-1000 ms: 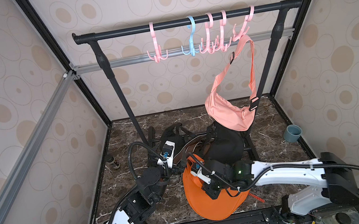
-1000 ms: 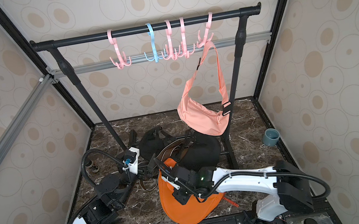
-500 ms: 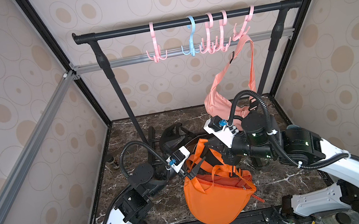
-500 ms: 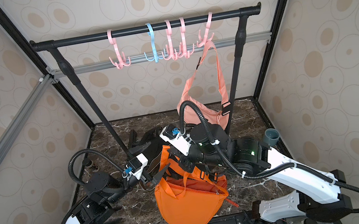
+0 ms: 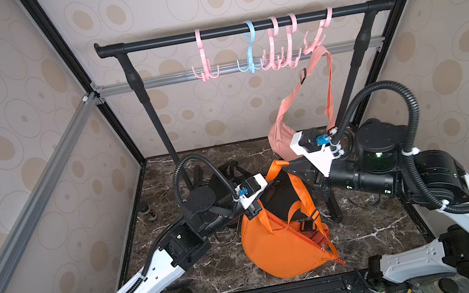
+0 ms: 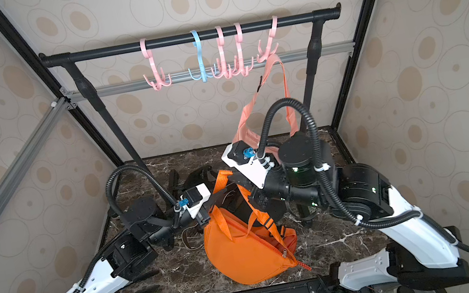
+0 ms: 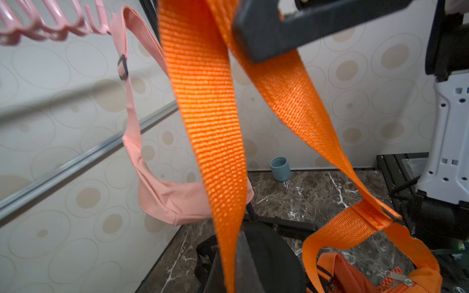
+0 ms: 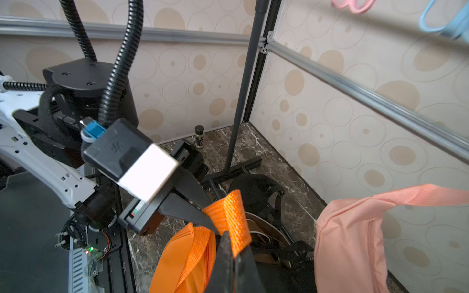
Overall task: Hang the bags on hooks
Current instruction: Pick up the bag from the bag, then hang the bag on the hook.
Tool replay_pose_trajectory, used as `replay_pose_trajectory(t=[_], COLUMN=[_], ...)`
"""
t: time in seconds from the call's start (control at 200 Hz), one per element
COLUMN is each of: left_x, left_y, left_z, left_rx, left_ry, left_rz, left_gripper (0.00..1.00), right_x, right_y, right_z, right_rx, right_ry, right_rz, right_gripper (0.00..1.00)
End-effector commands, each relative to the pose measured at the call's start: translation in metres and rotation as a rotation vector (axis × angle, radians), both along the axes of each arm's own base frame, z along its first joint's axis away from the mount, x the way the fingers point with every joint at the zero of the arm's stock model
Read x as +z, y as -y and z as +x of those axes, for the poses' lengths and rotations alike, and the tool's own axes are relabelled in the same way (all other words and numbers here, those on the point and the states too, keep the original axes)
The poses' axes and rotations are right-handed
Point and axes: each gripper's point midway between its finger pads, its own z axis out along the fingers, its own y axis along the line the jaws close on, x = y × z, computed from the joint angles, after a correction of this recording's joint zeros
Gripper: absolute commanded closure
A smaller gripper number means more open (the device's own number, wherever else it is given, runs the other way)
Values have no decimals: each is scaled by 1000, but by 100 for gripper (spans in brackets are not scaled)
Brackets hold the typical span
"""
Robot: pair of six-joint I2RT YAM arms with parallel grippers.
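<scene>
The orange bag (image 5: 286, 242) (image 6: 245, 249) hangs by its orange strap (image 5: 276, 167) just above the marble floor, with its body low at the front. Both top views show my right gripper (image 5: 288, 170) (image 6: 234, 180) shut on the top of the strap loop. My left gripper (image 5: 269, 186) (image 6: 218, 194) is shut on the strap just beside it. In the left wrist view the strap (image 7: 210, 126) runs down between my left gripper (image 7: 229, 253) jaws. In the right wrist view my right gripper (image 8: 234, 243) pinches the strap (image 8: 228, 213). Pink hooks (image 5: 206, 70) and a blue hook (image 5: 251, 64) hang on the black rail (image 5: 238, 28), well above both grippers.
A pink bag (image 5: 283, 142) hangs from the rightmost hook, close behind my right wrist. A black bag (image 5: 225, 175) lies on the floor behind the orange one. A blue cup (image 7: 280, 168) stands by the right wall and a small bottle (image 5: 149, 212) by the left. The rack's black posts stand on both sides.
The right arm has lifted the orange bag off the floor by its strap. The left gripper moved in to the strap and shut on it.
</scene>
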Motion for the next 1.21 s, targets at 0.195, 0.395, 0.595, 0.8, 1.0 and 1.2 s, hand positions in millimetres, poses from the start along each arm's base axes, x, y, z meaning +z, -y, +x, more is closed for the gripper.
replay_pose_trajectory(t=[0.195,0.395,0.595,0.8,1.0,1.2], left_x=[139,165,191,215,217,225], left_y=[-7,25,53,51,52,41], left_z=[6,63,117,143,155,156], left_rx=[52,188,315,416,458,496], left_ry=[112,86,75,130,163,195], left_rz=[-147,-118,-128,-240,-253,-264], left_gripper=[100,100,100,100,100,100], right_x=[108,166,200,188,180,180], right_y=[55,79,104,123,145,136], right_z=[19,39,70,133,183,190], right_rx=[-238,-380,-508,-490,-408,-338], right_ry=[255,387,485,357,226,213], right_rz=[152,243,324,429,560,577], right_gripper=[100,100,100,100,100,100])
